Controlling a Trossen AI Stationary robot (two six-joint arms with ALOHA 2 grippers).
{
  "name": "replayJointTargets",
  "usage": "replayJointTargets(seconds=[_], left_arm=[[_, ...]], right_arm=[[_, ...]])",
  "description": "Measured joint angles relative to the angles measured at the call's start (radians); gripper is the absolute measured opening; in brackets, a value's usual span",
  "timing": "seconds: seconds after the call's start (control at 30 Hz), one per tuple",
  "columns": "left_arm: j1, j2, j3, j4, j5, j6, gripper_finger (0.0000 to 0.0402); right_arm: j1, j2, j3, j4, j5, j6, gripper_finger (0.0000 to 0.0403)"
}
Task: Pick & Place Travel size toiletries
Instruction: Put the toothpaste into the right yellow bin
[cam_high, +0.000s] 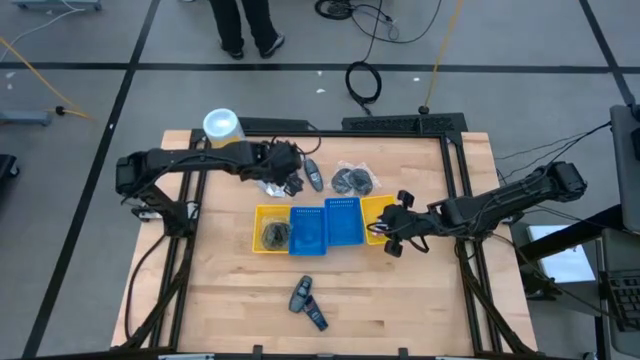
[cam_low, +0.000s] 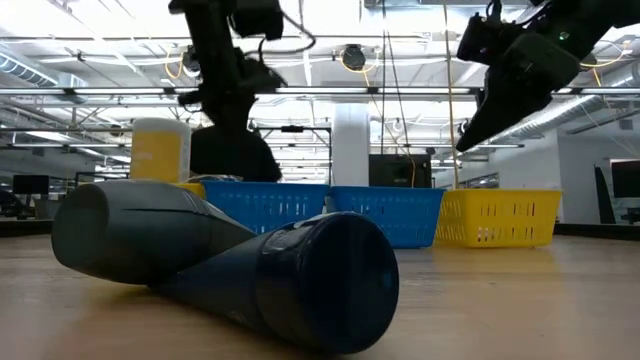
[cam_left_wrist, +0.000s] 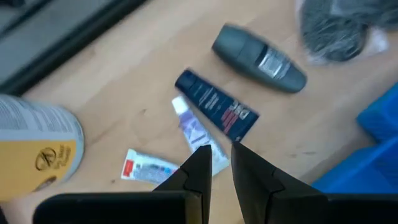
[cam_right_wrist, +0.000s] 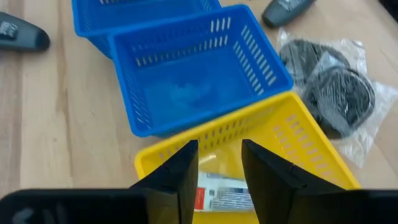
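Observation:
My left gripper hangs above the far-left table, open by a narrow gap and holding nothing. Below it lie a white tube, a navy tube, a second white tube and a dark grey oval piece. My right gripper is open over the right yellow bin, where a white tube lies on the floor. Clear packets with dark round contents rest on the table past the bins. A grey oval piece and a navy bottle lie near the table's near edge.
Four bins stand in a row mid-table: yellow with a dark packet inside, blue, blue and yellow. A large yellow canister with a white lid stands at the far-left corner. A person's legs show beyond the table.

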Motion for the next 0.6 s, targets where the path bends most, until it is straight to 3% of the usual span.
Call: replayJointTargets(seconds=[0.4,0.6], left_arm=[[0.145,0.028,-0.082,0.192,0.144,0.067,0.0063],[0.191,0.065,-0.109,0.215,0.144,0.071,0.0063]], right_arm=[[0.0,0.0,0.0,0.044,0.0,-0.023,0.0121],[0.001,0.0,0.0,0.05,-0.001,-0.026,0.0121]])
